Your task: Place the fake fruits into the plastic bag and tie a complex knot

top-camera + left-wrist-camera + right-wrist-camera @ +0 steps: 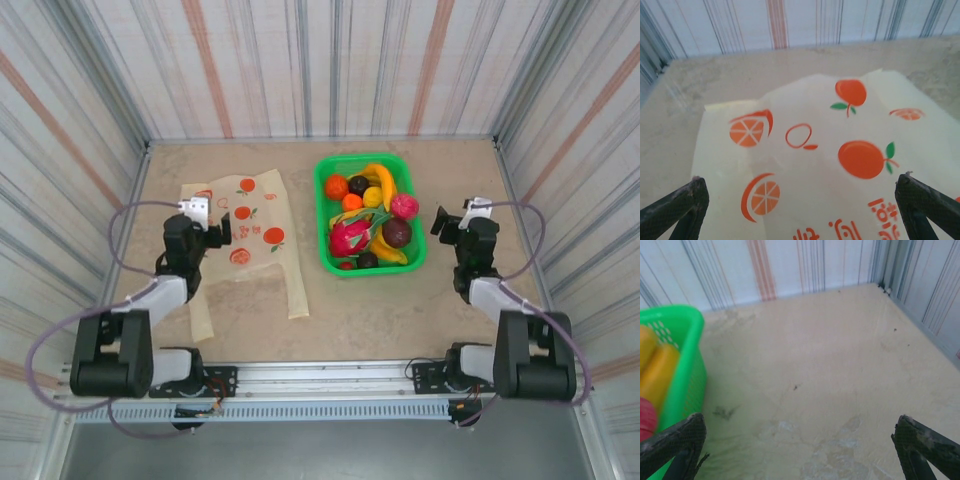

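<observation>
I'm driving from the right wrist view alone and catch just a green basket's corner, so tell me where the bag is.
Observer: The plastic bag lies flat on the table, left of the green basket and apart from it.
Operator: Report the left hand.
Observer: The left hand sits over the bag's left part, jaws open, nothing between them.
Operator: List what the basket holds.
Observer: The fake fruits are all in it, among them bananas, oranges and a magenta dragon fruit.
</observation>
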Motion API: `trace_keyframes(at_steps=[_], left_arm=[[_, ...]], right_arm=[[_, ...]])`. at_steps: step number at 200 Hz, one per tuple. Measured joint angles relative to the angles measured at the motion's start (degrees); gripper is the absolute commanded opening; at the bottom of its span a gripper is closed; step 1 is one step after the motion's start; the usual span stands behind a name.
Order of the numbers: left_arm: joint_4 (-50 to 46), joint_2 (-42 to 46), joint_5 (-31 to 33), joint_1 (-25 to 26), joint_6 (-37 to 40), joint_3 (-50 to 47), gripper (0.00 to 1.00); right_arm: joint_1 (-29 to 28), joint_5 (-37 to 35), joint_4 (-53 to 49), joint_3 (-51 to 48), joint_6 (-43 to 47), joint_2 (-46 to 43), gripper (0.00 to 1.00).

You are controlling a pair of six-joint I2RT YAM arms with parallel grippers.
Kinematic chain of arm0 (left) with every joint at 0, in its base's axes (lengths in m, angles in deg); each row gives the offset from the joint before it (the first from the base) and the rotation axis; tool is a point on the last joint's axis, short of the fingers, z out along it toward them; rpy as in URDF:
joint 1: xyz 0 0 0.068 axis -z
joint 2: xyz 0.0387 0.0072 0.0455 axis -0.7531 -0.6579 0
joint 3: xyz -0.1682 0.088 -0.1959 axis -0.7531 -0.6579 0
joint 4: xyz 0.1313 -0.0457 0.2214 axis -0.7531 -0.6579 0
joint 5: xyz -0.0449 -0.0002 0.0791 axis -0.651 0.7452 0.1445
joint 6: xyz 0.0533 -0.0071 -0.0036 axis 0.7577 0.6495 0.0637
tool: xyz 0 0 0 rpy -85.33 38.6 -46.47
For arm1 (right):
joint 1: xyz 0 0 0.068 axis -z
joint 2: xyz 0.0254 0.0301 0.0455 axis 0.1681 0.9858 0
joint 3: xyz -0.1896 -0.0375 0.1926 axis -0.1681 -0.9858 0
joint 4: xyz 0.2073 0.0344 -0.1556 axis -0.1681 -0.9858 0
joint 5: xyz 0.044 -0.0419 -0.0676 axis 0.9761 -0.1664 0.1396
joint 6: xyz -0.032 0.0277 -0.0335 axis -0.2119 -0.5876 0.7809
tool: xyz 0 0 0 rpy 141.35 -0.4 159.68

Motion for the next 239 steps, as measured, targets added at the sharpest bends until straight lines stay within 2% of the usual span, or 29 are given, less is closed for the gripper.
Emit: trace_keyframes(at_steps=[45,91,137,163,192,239], left_arm=[[-21.73,10.82,1.25,2.54,1.99,14.78,0.99],[-43.91,15.93,-2.89,3.65,7.43,23.19,0.89],[-60.39,15.13,-6.03,11.61,18.47,24.5,0.82],[-66.27,12.22,-7.34,16.09,23.15,24.46,0.81],[-68.52,7.82,-7.48,18.97,24.87,24.41,0.81],[-68.76,-3.1,-4.44,21.59,25.0,24.33,0.71]], right_arm=[[-2.82,2.4,-16.81,10.21,-4.66,-10.36,0.99],[-7.93,9.18,-31.5,22.4,-8.24,-10.29,0.99],[-16.96,11.28,-39.76,29.88,-8.9,-7.23,0.99],[-19.08,11.19,-41.55,30.67,-9.07,-6.36,0.99],[-20.28,10.51,-42.42,31.12,-9.09,-6.03,0.99],[-20.92,9.64,-42.66,31.15,-9.09,-6.01,0.99]])
